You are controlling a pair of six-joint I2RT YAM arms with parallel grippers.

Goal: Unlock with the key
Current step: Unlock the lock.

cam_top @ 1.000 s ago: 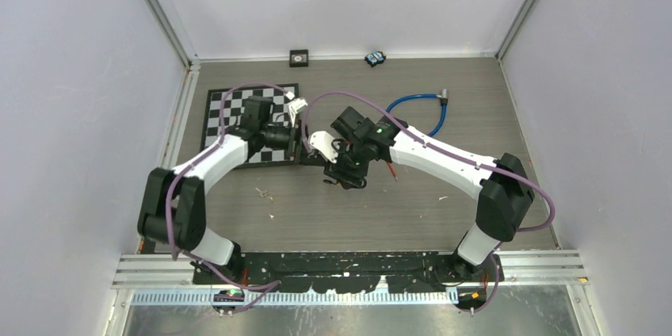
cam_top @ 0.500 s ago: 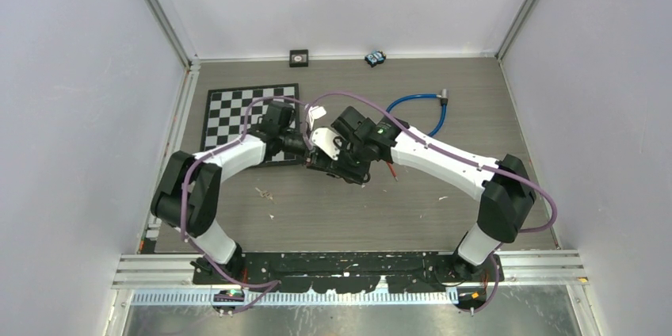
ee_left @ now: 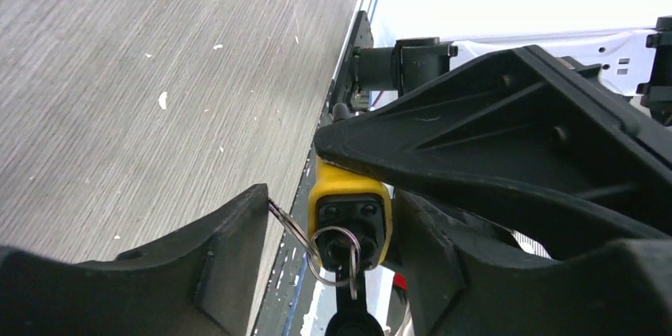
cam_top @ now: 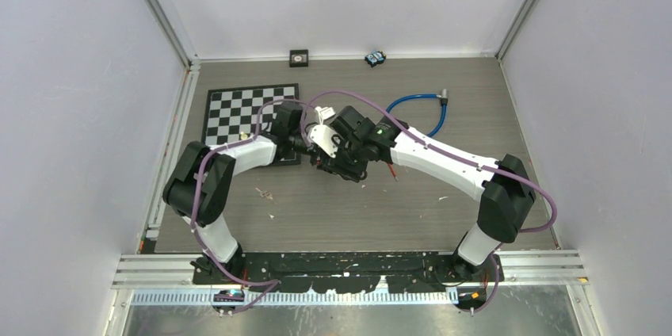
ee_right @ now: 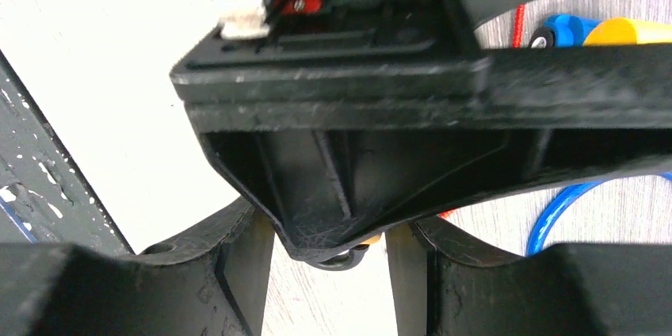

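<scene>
From above, the left gripper [cam_top: 309,150] and the right gripper [cam_top: 326,163] meet nose to nose, and the lock is hidden between them. In the left wrist view the yellow lock [ee_left: 349,205] is up in the air. The right gripper seems to clamp it, probably to offer the keyhole. The key [ee_left: 353,322] and its ring [ee_left: 333,255] hang at the lock. The left fingers [ee_left: 206,273] stand apart around them, not pinching. The right wrist view shows only a yellow edge. One second ago the left gripper was well apart from the lock.

A checkerboard [cam_top: 230,110] lies far left on the grey bench [cam_top: 357,213], a looped blue cable [cam_top: 412,99] far right. By the back wall sit a small black square [cam_top: 299,56] and a blue-black object [cam_top: 375,58]. Pale specks [cam_top: 262,192] litter the bench.
</scene>
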